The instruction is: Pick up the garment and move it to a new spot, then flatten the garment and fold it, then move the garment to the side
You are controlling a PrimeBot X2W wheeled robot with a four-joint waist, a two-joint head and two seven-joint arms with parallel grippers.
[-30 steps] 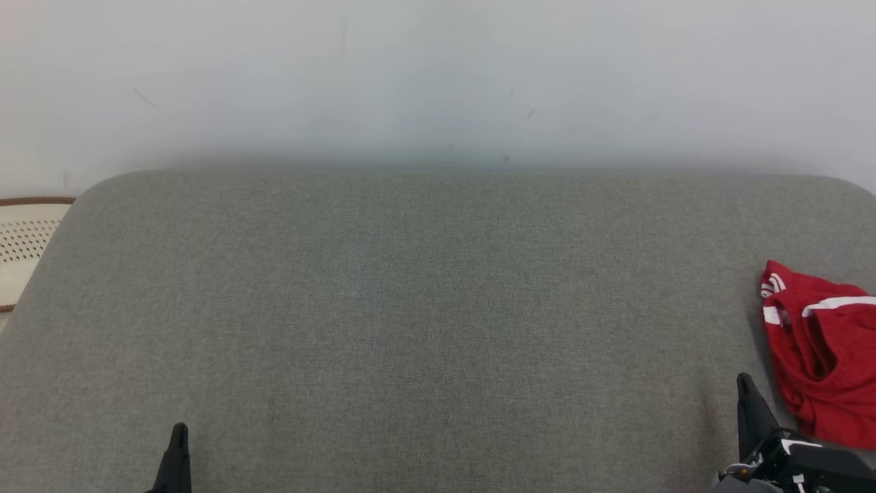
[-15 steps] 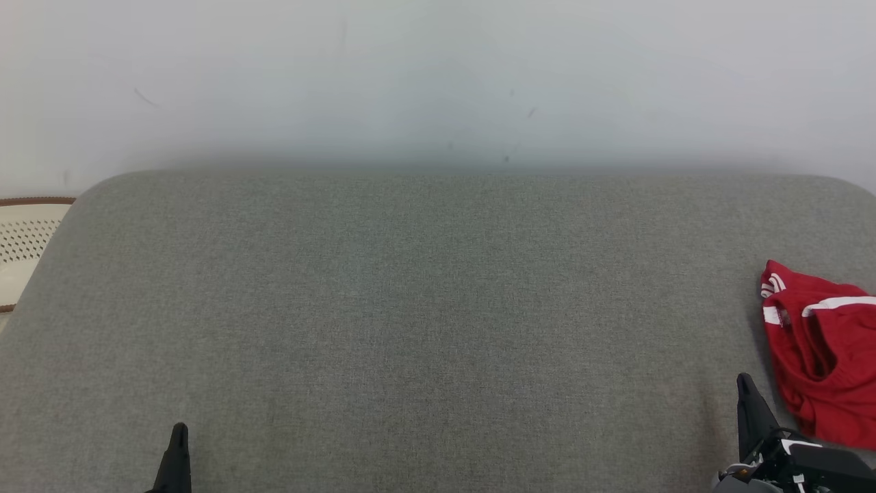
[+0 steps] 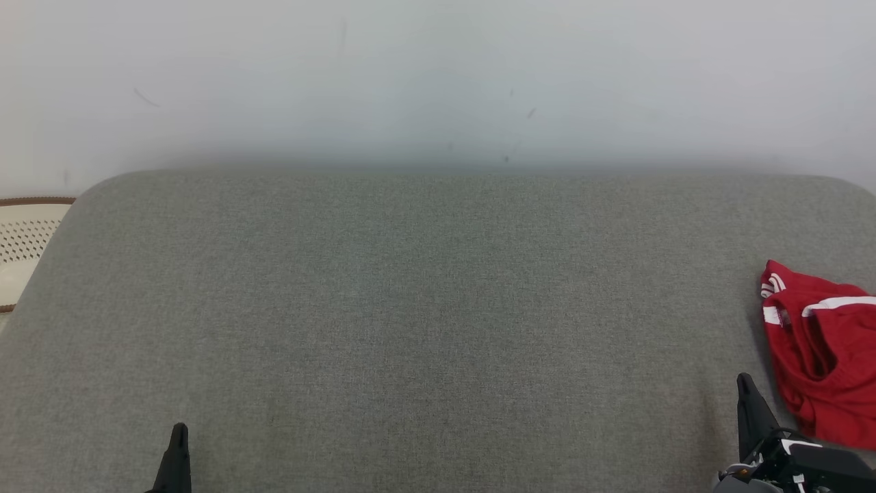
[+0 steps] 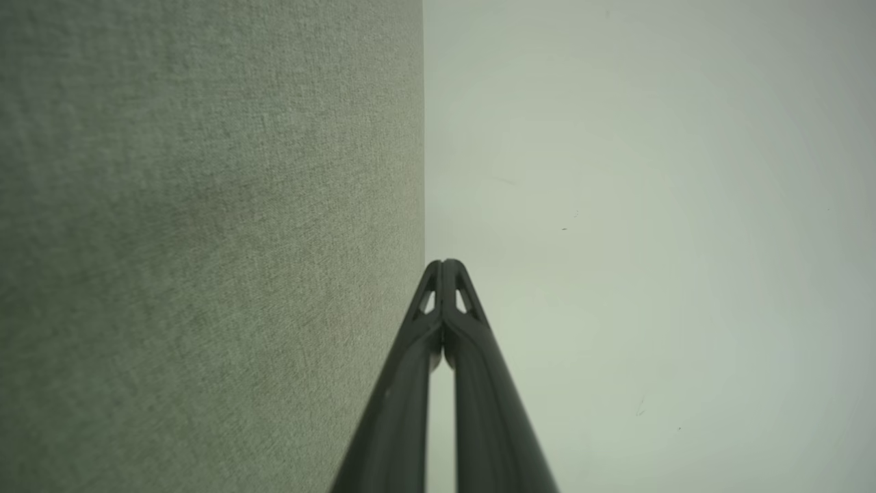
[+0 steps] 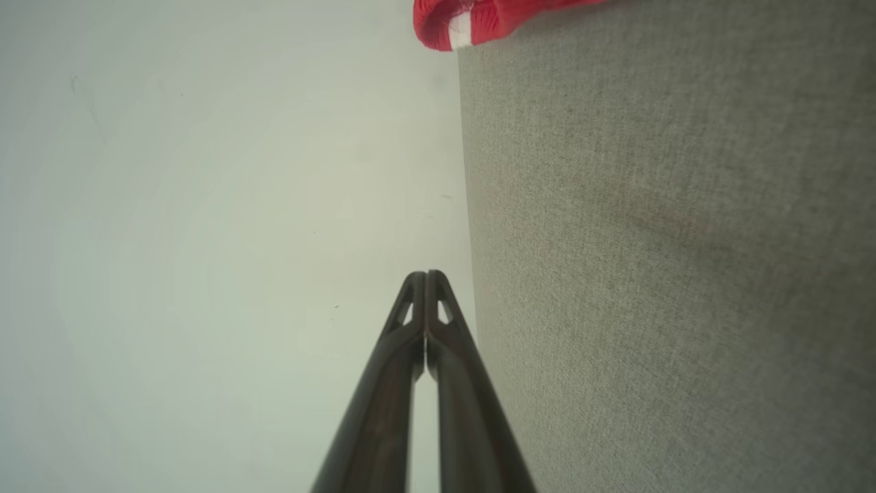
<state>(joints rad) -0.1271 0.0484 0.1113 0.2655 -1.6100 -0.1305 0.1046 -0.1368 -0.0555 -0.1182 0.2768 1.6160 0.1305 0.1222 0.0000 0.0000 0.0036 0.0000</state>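
A crumpled red garment (image 3: 825, 352) with white stripes lies at the right edge of the grey fabric surface (image 3: 424, 308); part of it runs out of the head view. A red and white corner of the garment (image 5: 472, 20) shows at the top of the right wrist view. My right gripper (image 3: 744, 385) stands just left of the garment, not touching it, fingertips pressed together and empty (image 5: 426, 275). My left gripper (image 3: 179, 431) is at the lower left, far from the garment, also shut with nothing in it (image 4: 445, 263).
A pale wall (image 3: 438, 75) rises behind the grey surface. At the far left, beyond the surface's rounded corner, stands a cream perforated object with a brown rim (image 3: 24, 239). The grey surface spreads wide between the two grippers.
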